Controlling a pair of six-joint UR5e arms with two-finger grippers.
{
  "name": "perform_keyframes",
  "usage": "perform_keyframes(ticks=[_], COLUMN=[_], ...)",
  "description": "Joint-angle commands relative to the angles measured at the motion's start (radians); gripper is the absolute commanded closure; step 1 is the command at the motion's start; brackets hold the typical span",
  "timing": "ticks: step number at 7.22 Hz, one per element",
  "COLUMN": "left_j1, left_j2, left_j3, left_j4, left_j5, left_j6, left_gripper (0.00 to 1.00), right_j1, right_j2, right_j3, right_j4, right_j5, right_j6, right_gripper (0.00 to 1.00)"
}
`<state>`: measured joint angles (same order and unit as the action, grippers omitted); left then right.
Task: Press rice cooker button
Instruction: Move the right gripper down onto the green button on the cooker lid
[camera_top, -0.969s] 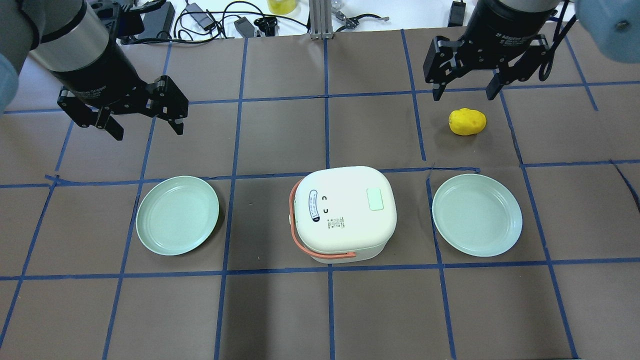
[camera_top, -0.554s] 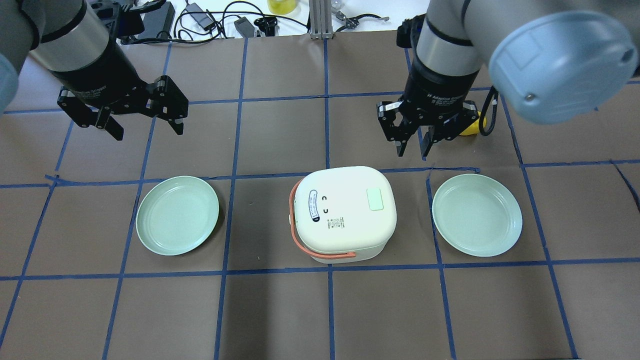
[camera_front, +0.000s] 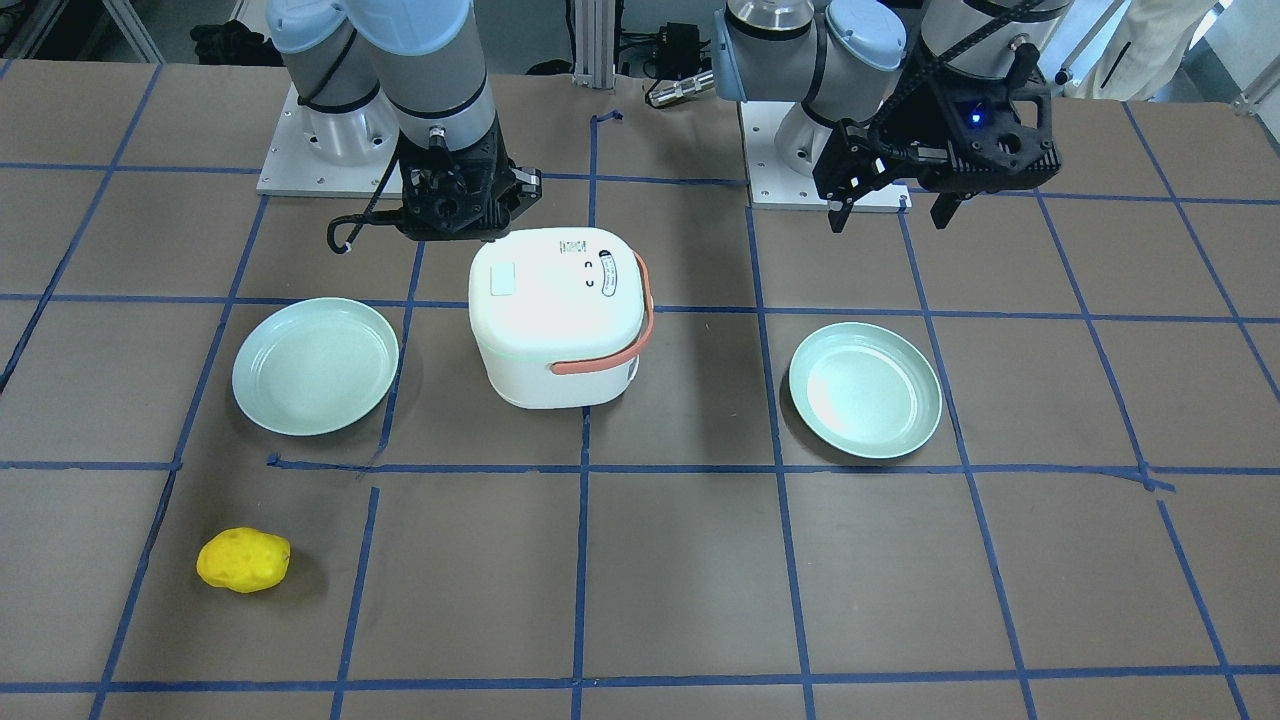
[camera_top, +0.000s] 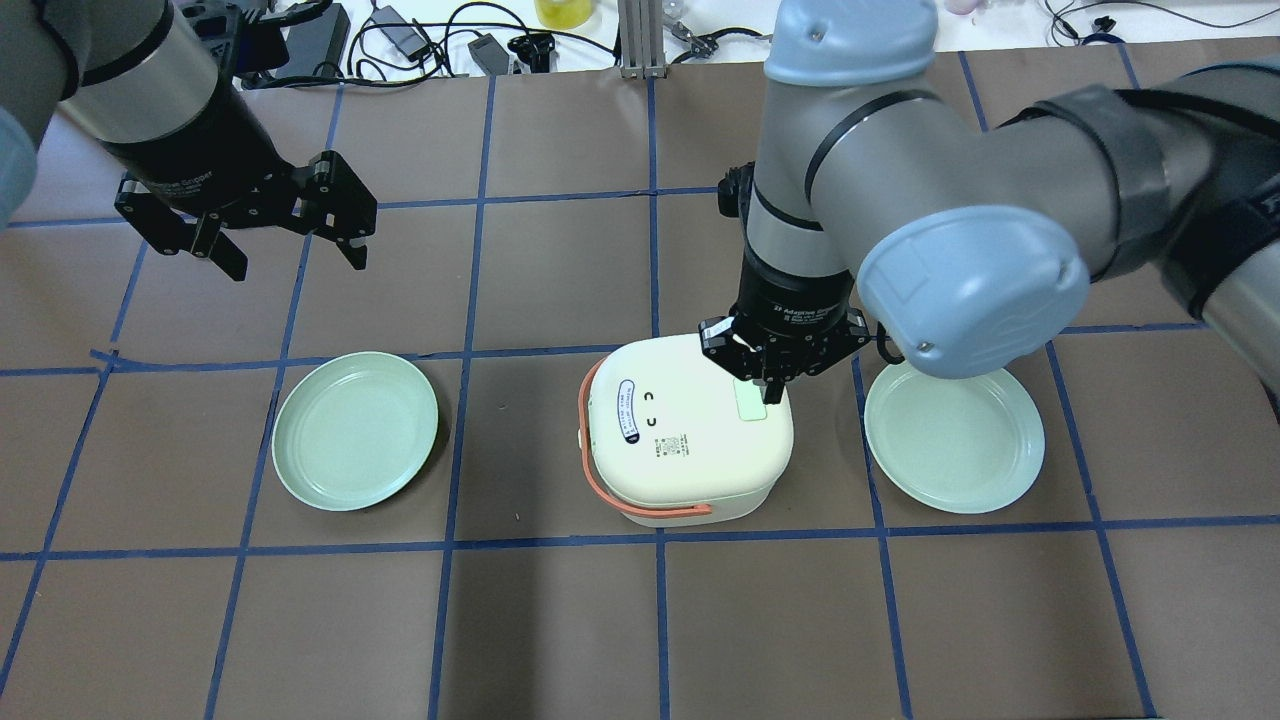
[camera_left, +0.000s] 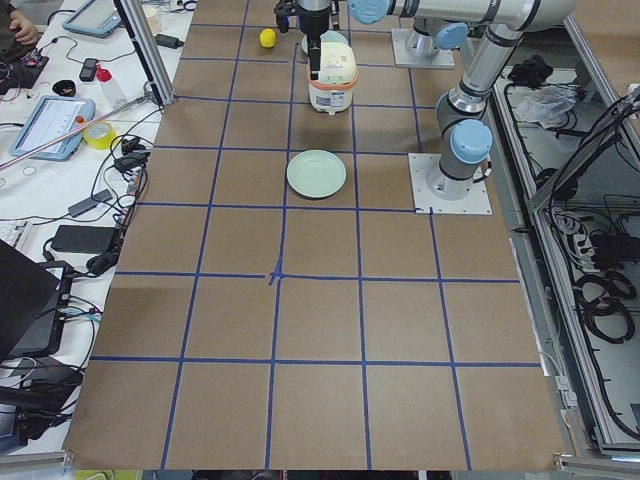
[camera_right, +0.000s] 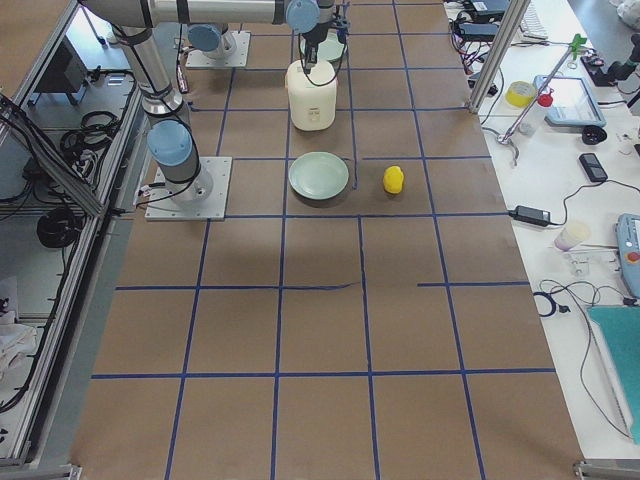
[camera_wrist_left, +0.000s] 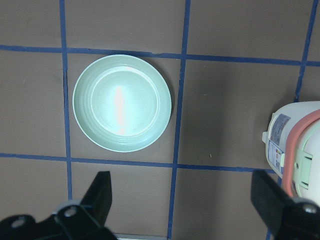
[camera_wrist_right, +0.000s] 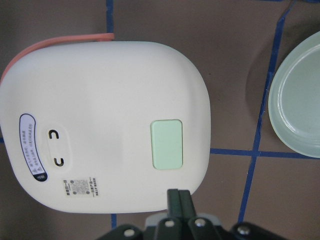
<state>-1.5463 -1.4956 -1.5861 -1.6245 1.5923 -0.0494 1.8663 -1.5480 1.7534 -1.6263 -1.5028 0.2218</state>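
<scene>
The white rice cooker (camera_top: 680, 440) with a salmon handle stands mid-table, and a pale green button (camera_top: 750, 401) sits on its lid. My right gripper (camera_top: 769, 388) is shut, fingers pressed together, and hovers over the lid's far edge right beside the button. In the right wrist view the closed fingertips (camera_wrist_right: 178, 196) point at the lid just short of the button (camera_wrist_right: 167, 143). I cannot tell whether they touch it. My left gripper (camera_top: 294, 255) is open and empty, far to the left above the table.
Two pale green plates flank the cooker, one on the left (camera_top: 356, 430) and one on the right (camera_top: 954, 430). A yellow lumpy object (camera_front: 243, 560) lies beyond the right plate, hidden by my right arm in the overhead view. Cables lie along the table's far edge.
My right arm swung in from the far right to the cooker's lid, and its fingers went from open to shut. The left arm has not moved.
</scene>
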Motion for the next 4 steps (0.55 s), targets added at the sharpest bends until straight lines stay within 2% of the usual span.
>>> perform_keyframes(ticks=[1,4], left_j1=[0.0,0.0], left_j2=[0.0,0.0], left_j3=[0.0,0.0], left_j4=[0.0,0.0], left_j5=[0.0,0.0], left_j6=[-0.001,-0.001], left_gripper=[0.0,0.0], right_j1=[0.027,0.034], right_j2=[0.014,0.014], right_j3=[0.078,0.09], right_j4=[-0.166,-0.159], right_j5=[-0.017,-0.019], right_j6=[0.002,0.001], right_gripper=[0.9,0.9])
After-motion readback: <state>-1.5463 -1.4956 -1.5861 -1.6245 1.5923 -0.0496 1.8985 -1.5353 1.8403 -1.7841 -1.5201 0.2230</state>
